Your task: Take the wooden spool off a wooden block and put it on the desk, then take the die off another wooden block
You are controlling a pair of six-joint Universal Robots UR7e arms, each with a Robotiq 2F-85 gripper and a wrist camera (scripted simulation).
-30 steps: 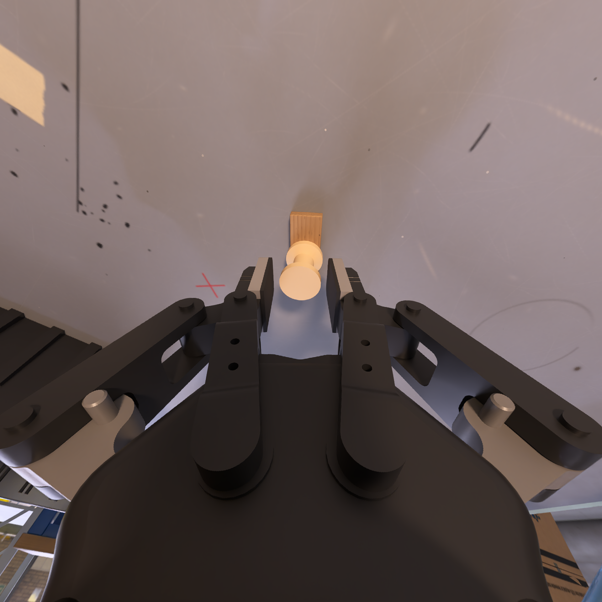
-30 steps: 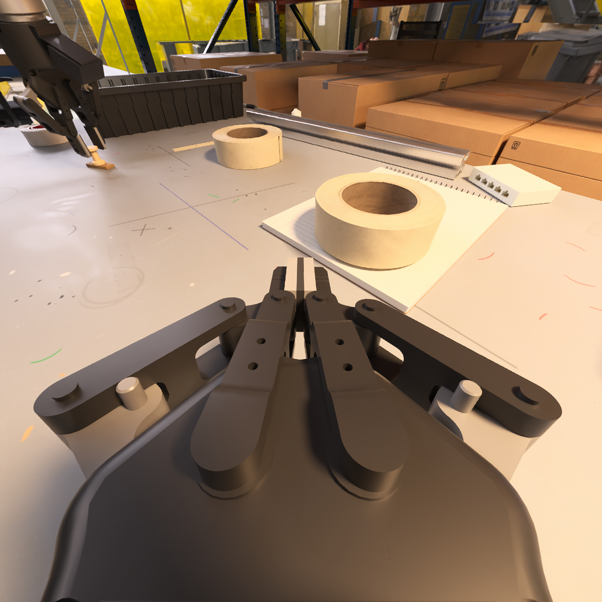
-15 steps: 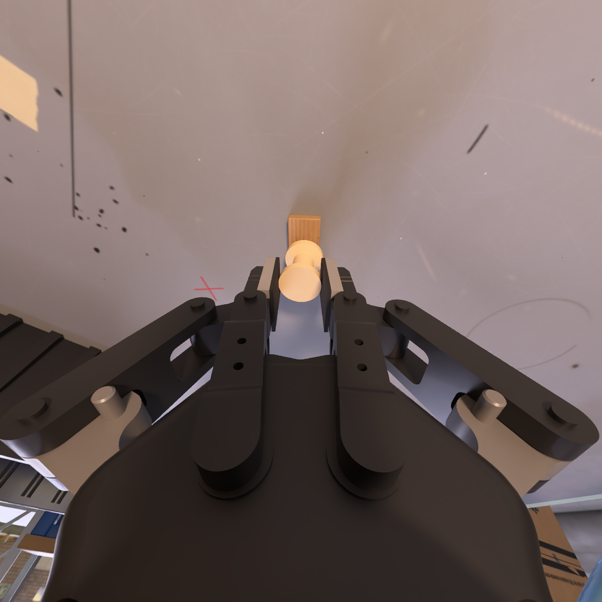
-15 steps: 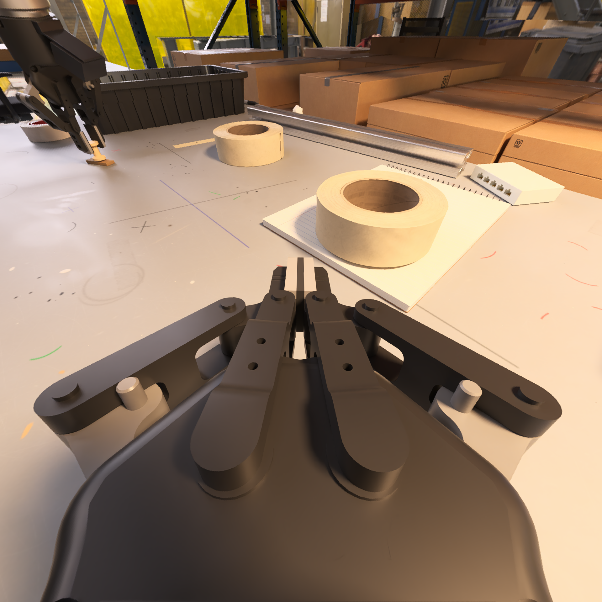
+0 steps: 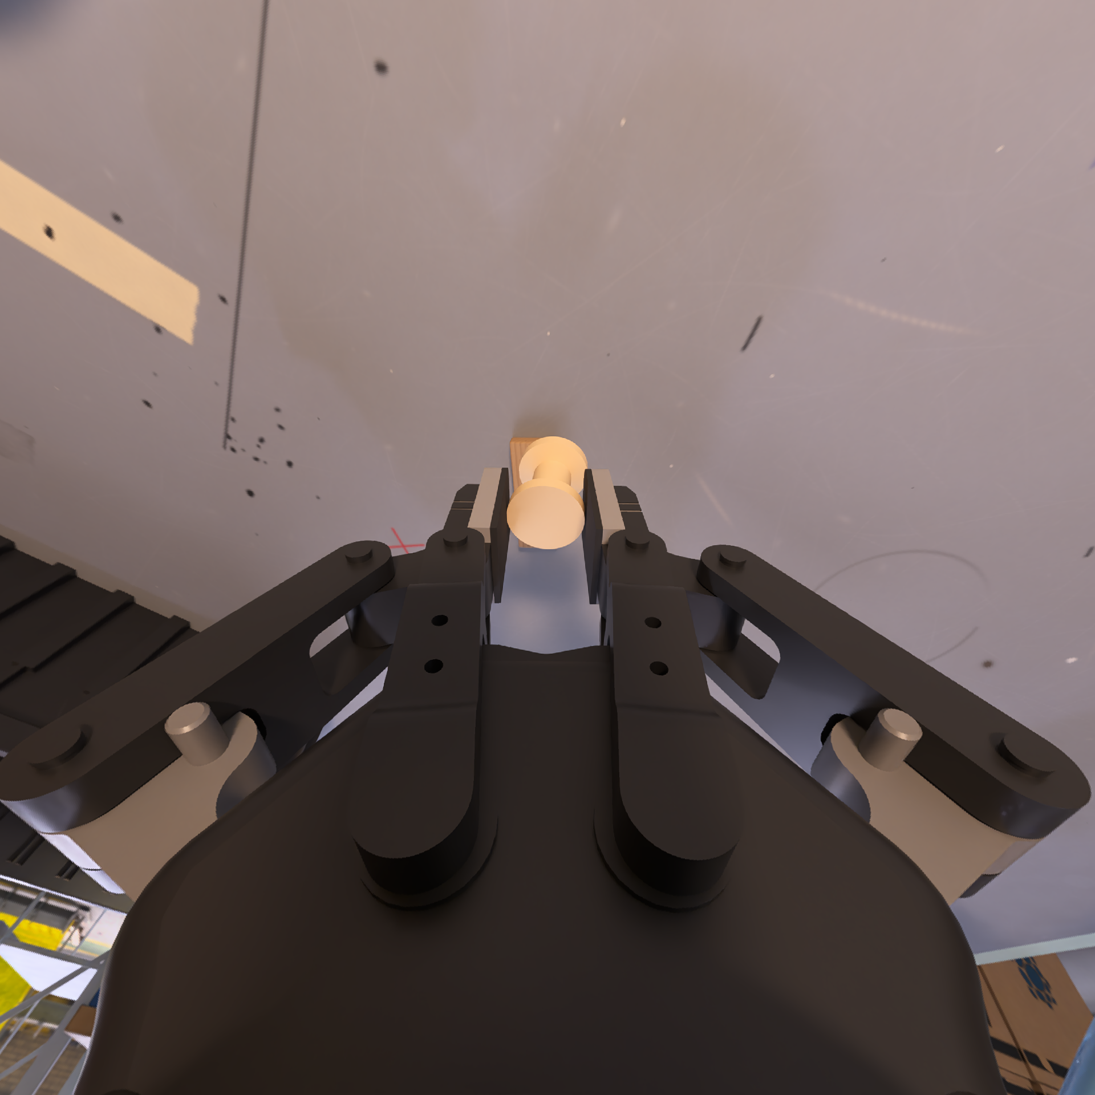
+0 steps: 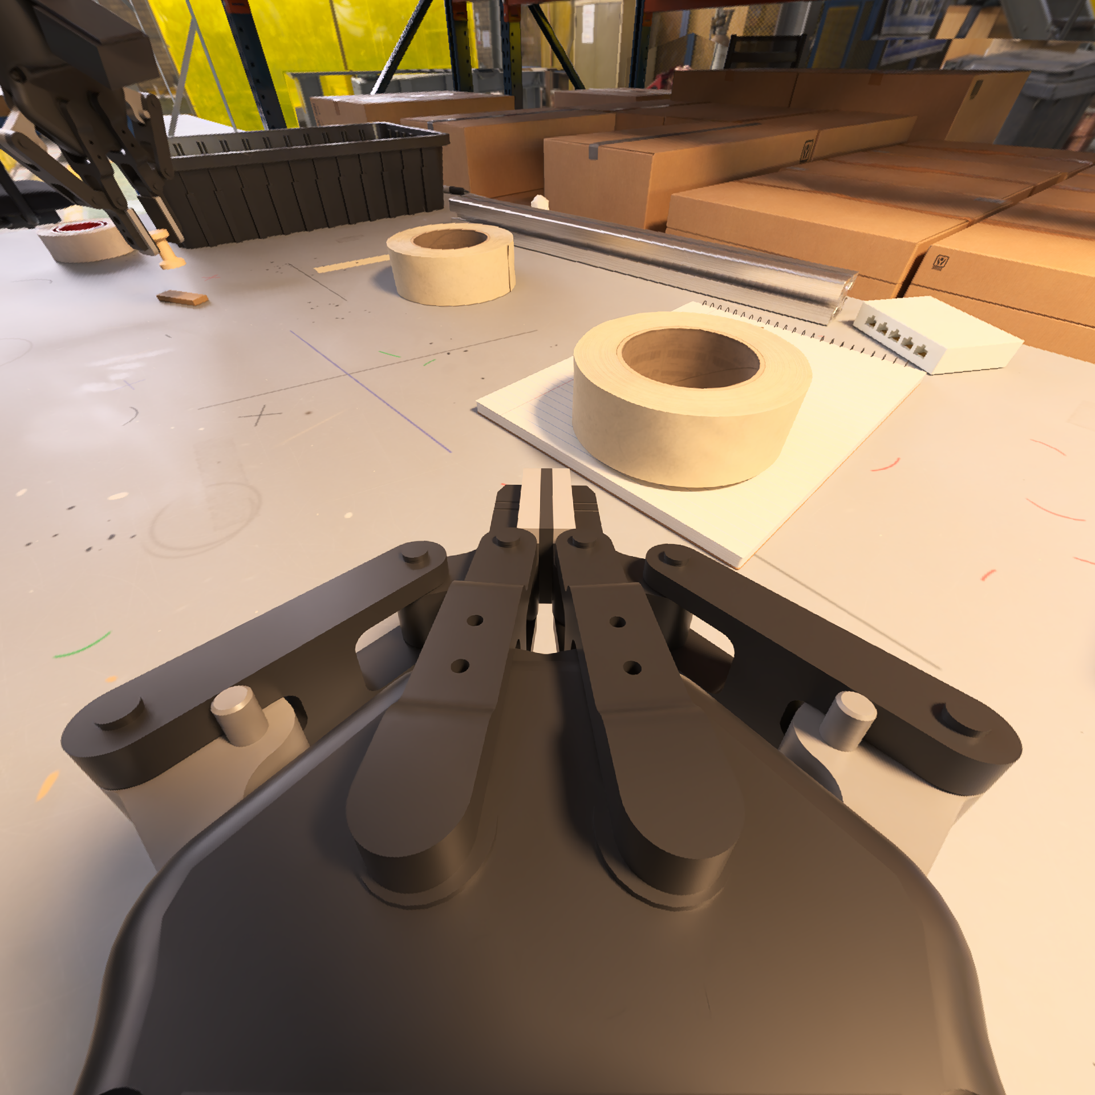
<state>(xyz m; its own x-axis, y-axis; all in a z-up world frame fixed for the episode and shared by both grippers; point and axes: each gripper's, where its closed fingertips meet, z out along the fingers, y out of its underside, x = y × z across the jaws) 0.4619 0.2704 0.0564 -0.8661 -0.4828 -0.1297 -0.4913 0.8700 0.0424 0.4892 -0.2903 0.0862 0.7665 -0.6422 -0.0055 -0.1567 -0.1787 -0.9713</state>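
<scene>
The left gripper [image 5: 545, 509] pinches the wooden spool [image 5: 544, 503] between its two pale pads [image 5: 488, 499], which press on the rim of the spool's near flange. In the right wrist view the spool [image 6: 167, 251] hangs clear of the desk [image 6: 178, 450] in that gripper [image 6: 155, 234], lifted off the flat wooden block [image 6: 182, 298], which lies on the desk just below and in front of it, toward the far left corner. In the left wrist view only slivers of the block [image 5: 516, 455] show behind the spool. The right gripper [image 6: 546, 505] is pressed together with nothing between its pads, low over the near middle of the desk. Just beyond it a large roll of tan tape [image 6: 690, 396] sits on a white spiral notepad [image 6: 735, 509]. Farther back stands a second tape roll [image 6: 451, 262], and a third with a red core [image 6: 86, 238] lies by the far left edge, behind the left gripper. A dark slatted bin [image 6: 302, 175] stands along the far edge, a silver bar [image 6: 652, 255] runs from beside it toward the right, and a white box with a row of ports [image 6: 936, 341] rests at the notepad's far corner. No die can be made out in either view.
</scene>
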